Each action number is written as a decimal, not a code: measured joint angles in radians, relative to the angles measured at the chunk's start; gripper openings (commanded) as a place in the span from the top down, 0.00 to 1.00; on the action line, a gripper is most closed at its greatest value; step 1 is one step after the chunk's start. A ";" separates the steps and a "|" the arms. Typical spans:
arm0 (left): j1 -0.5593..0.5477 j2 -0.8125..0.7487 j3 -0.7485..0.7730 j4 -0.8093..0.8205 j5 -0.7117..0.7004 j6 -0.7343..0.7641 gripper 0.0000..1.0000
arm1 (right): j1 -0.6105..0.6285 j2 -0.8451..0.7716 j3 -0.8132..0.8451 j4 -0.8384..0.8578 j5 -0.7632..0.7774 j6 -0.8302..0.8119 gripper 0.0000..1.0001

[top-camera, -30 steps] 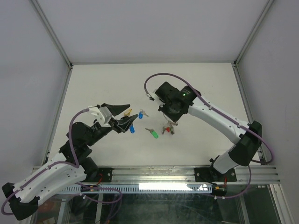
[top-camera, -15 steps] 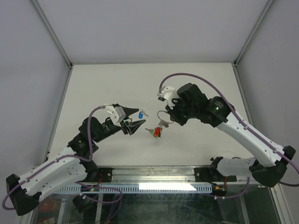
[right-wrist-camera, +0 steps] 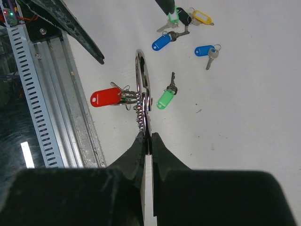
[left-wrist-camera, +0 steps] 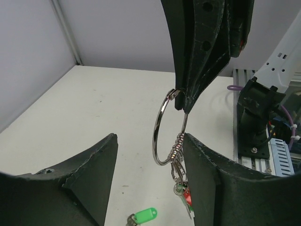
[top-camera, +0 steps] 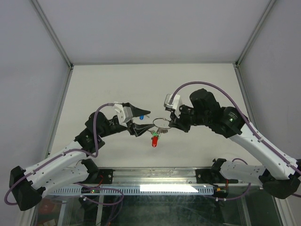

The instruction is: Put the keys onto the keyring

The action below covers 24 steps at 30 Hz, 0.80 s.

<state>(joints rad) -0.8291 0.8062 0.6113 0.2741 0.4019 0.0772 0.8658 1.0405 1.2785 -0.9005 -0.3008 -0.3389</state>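
From above, the right gripper [top-camera: 171,123] is pinched shut on the keyring [top-camera: 160,120], held clear of the table [top-camera: 94,84] with a red key [top-camera: 154,140] dangling. Left wrist view: the left gripper [left-wrist-camera: 149,141] stands half open, fingers flanking the keyring without touching. Right wrist view: loose keys [right-wrist-camera: 162,41] lie on the table below

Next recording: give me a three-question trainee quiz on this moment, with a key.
1. True or false: the right tool is shut on the keyring, holding it up off the table.
2. Which cap colour hangs from the keyring? A red, B yellow, C blue.
3. In the right wrist view, how many blue-capped keys lie loose on the table?

Key
1. True.
2. A, the red-capped key.
3. Two.
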 measured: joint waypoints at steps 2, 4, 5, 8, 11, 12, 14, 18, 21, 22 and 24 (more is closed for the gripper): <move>0.000 0.021 0.014 0.003 0.019 0.001 0.44 | 0.000 0.001 0.000 0.000 -0.011 -0.012 1.00; 0.000 0.043 0.034 0.001 0.036 0.003 0.45 | 0.000 0.001 0.000 0.000 -0.021 -0.025 1.00; 0.000 0.058 0.049 -0.005 0.049 0.007 0.46 | 0.000 0.001 0.000 0.000 -0.024 -0.031 1.00; 0.000 0.105 0.093 -0.022 0.090 0.019 0.48 | 0.000 0.002 0.000 0.000 -0.035 -0.043 1.00; 0.000 0.147 0.125 -0.043 0.128 0.029 0.52 | 0.000 0.007 0.000 0.000 -0.045 -0.053 1.00; 0.000 0.158 0.132 -0.052 0.136 0.036 0.53 | 0.000 0.011 0.000 0.000 -0.049 -0.055 1.00; 0.000 0.175 0.144 -0.078 0.152 0.048 0.55 | 0.000 0.023 0.000 -0.002 -0.054 -0.059 1.00; 0.000 0.210 0.192 -0.155 0.174 0.096 0.60 | 0.000 0.045 0.000 -0.003 -0.059 -0.064 1.00; 0.000 0.229 0.231 -0.212 0.186 0.137 0.64 | 0.000 0.053 0.000 -0.003 -0.062 -0.066 1.00; 0.000 0.235 0.245 -0.235 0.188 0.153 0.66 | 0.000 0.054 0.000 -0.003 -0.063 -0.068 1.00; 0.000 0.249 0.269 -0.278 0.195 0.182 0.67 | 0.000 0.055 0.000 -0.003 -0.064 -0.070 1.00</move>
<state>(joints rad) -0.8291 1.0550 0.8806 -0.0044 0.5968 0.2596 0.8658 1.0954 1.2785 -0.9039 -0.3653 -0.4088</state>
